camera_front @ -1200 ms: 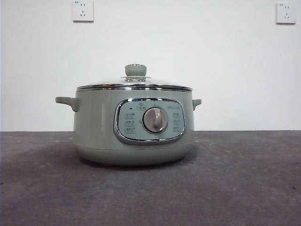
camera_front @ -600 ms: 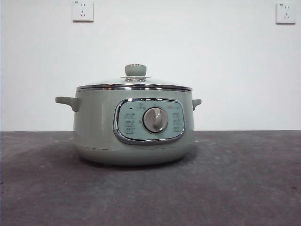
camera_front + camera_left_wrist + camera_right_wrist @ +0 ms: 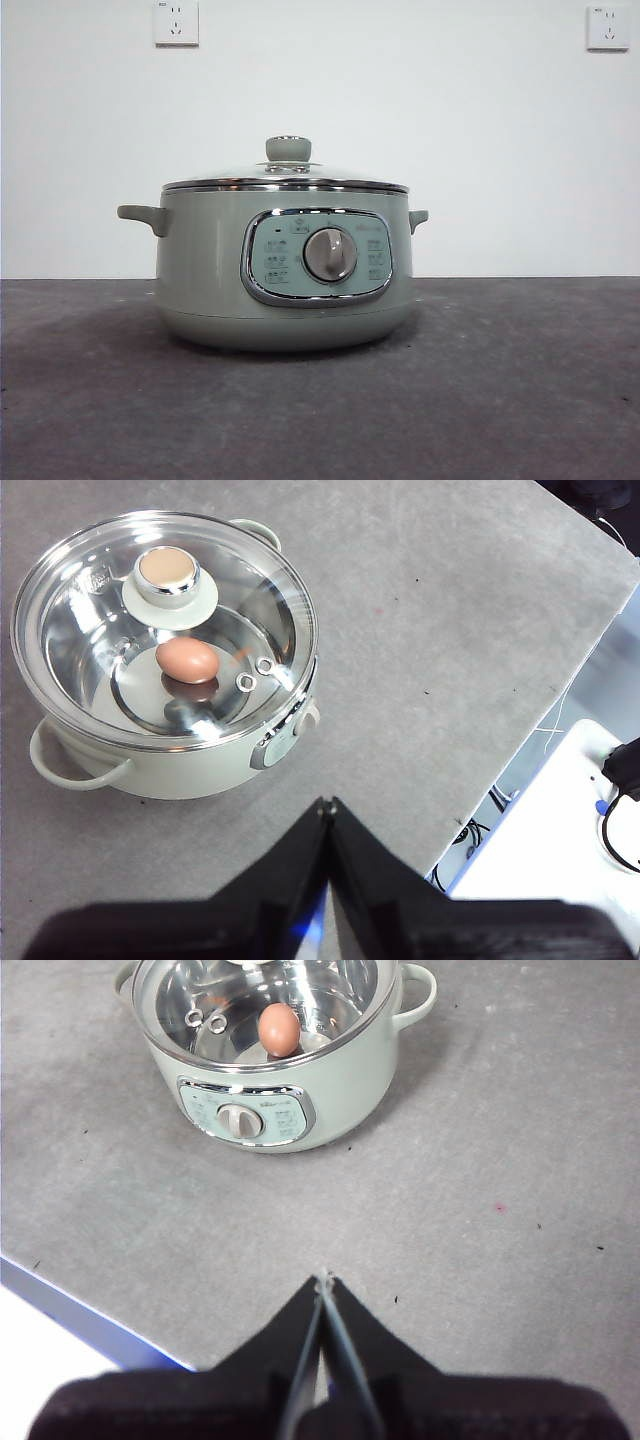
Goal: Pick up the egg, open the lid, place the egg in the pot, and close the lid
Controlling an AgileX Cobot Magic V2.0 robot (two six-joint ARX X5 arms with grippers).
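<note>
Reading both wrist cameras, I see the left gripper [image 3: 327, 805] with its two black jaws pressed tip to tip, holding nothing, raised over the grey table [image 3: 450, 630] and well apart from the pot [image 3: 165, 750]. The right gripper [image 3: 324, 1282] shows the same condition: jaws together, empty, above bare table surface, with the pot [image 3: 330, 1090] well away from it.

The pot stands upright on the table. In the front view its control panel [image 3: 318, 257] and silver dial [image 3: 330, 254] face the camera, with one small handle on each side. The lid [image 3: 287, 181] is seated on the pot rim, chrome edge level all round, sage-green knob [image 3: 288, 149] on top.

The egg [image 3: 187, 660] is inside the pot, visible through the glass lid, resting on the steel floor beside the knob as seen from above. The right wrist camera also shows the egg [image 3: 279, 1028] under the glass.
</note>
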